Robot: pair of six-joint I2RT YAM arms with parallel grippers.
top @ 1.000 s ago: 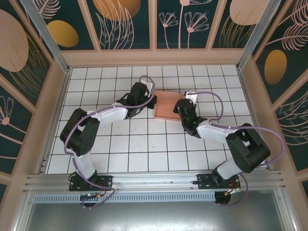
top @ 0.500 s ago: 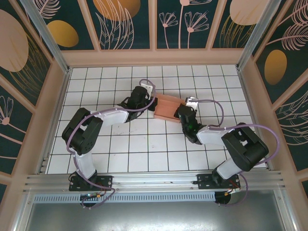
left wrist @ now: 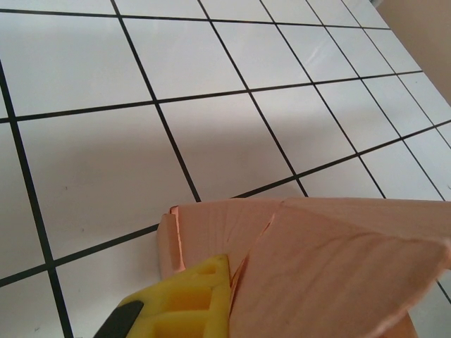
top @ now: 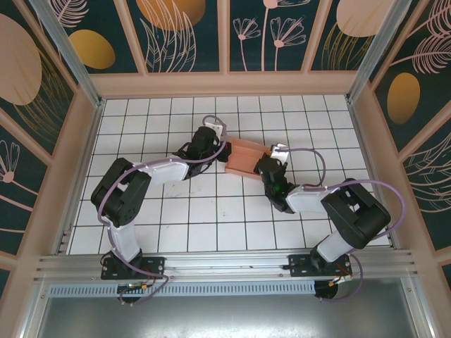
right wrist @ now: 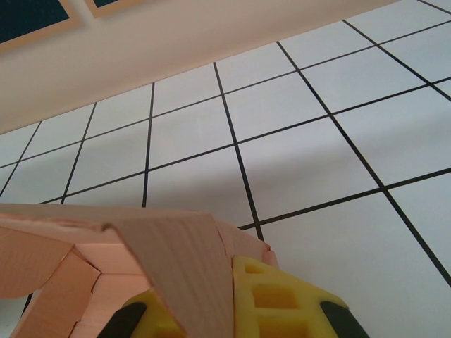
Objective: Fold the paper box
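Observation:
The paper box (top: 243, 156) is salmon-pink card held above the white tiled floor near the middle, its two ends lifted into walls. My left gripper (top: 224, 151) is at its left end and my right gripper (top: 262, 164) at its right end. In the left wrist view, a raised flap of the paper box (left wrist: 338, 267) lies tight against one yellow finger (left wrist: 187, 303) of the left gripper (left wrist: 236, 285); the other finger is hidden behind the card. In the right wrist view, the right gripper (right wrist: 229, 289) is shut on a flap of the paper box (right wrist: 180, 260), which runs between its yellow fingers (right wrist: 282, 303).
The white tiled floor (top: 204, 211) is ringed by low beige walls (top: 225, 84), with a metal rail (top: 225, 264) along the near edge. Both arms reach in from the front, their lilac cables (top: 380, 190) looping alongside.
The box has tilted a little. Both grippers have barely moved, still holding it.

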